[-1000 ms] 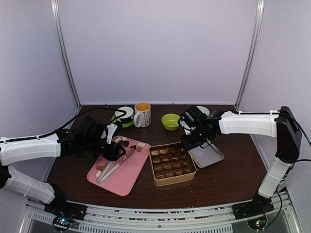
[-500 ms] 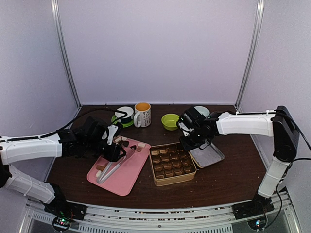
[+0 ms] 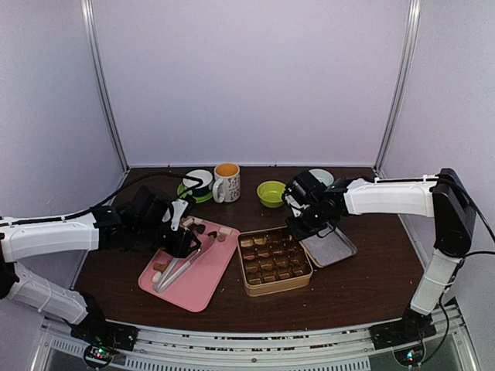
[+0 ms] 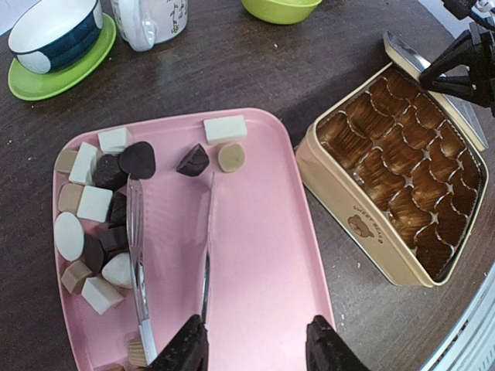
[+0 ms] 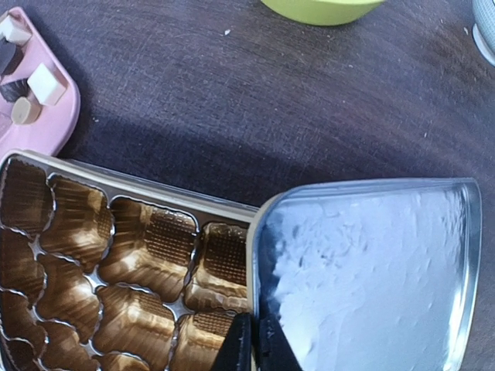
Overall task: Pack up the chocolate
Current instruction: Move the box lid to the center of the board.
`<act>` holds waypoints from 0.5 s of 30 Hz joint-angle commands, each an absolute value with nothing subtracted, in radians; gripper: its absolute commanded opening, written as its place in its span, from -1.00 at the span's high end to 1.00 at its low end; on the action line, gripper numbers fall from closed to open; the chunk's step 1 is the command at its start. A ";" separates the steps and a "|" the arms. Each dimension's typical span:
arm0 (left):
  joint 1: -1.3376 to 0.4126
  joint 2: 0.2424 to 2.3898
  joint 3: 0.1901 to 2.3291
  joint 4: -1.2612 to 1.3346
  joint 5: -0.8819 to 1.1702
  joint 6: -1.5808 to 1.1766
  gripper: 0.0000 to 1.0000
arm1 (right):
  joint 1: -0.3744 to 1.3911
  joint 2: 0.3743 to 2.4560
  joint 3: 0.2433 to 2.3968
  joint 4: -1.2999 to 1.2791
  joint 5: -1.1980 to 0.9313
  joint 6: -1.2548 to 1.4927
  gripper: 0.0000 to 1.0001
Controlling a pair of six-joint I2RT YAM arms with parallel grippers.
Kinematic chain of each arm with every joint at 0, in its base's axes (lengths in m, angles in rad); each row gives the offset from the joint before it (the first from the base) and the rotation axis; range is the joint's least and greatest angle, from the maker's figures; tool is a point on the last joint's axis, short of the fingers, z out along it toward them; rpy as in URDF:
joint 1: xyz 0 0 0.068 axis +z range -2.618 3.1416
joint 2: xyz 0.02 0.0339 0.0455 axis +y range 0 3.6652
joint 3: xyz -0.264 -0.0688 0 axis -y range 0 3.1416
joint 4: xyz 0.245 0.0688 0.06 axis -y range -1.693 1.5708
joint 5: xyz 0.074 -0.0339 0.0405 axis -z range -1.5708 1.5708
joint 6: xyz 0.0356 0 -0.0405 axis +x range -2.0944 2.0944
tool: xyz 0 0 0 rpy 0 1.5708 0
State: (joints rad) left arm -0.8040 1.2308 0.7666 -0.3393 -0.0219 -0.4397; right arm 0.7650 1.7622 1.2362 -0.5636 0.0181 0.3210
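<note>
The chocolate (image 4: 97,209) lies as several dark, tan and white pieces at the far left end of a pink tray (image 4: 263,232), seen from above as chocolate (image 3: 198,226) on the tray (image 3: 203,284). Metal tongs (image 4: 138,255) lie on the tray. My left gripper (image 4: 255,352) hovers open over bare tray, one tong arm below its left finger. The gold tin (image 3: 249,284) stands open with empty brown cups (image 5: 100,232). My right gripper (image 5: 254,348) is shut on the rim of the silver lid (image 5: 371,270), which leans against the tin's right side.
At the back stand a mug (image 3: 227,182), a green bowl (image 3: 271,193), a blue-and-white bowl on a green saucer (image 3: 199,184) and a pale bowl (image 3: 325,176) behind the right arm. The lid (image 3: 334,249) lies right of the tin.
My right gripper has closed onto the lid's rim and the right arm has shifted slightly left. The left arm has stayed put.
</note>
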 commanded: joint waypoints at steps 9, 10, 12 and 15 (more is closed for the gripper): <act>-0.798 1.245 0.767 -0.306 -0.034 -0.439 0.09 | 0.724 1.724 1.221 -0.538 0.074 0.343 1.00; -0.798 1.246 0.767 -0.303 -0.035 -0.439 0.09 | 0.719 1.725 1.218 -0.536 0.074 0.345 1.00; -0.798 1.251 0.768 -0.299 -0.035 -0.439 0.09 | 0.710 1.729 1.215 -0.533 0.074 0.347 1.00; -0.798 1.263 0.773 -0.296 -0.033 -0.436 0.09 | 0.701 1.736 1.212 -0.529 0.074 0.350 1.00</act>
State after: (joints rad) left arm -0.8040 1.2457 0.7666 -0.3378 -0.0238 -0.4393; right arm 0.7143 1.7599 1.2217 -0.5488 0.0414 0.3370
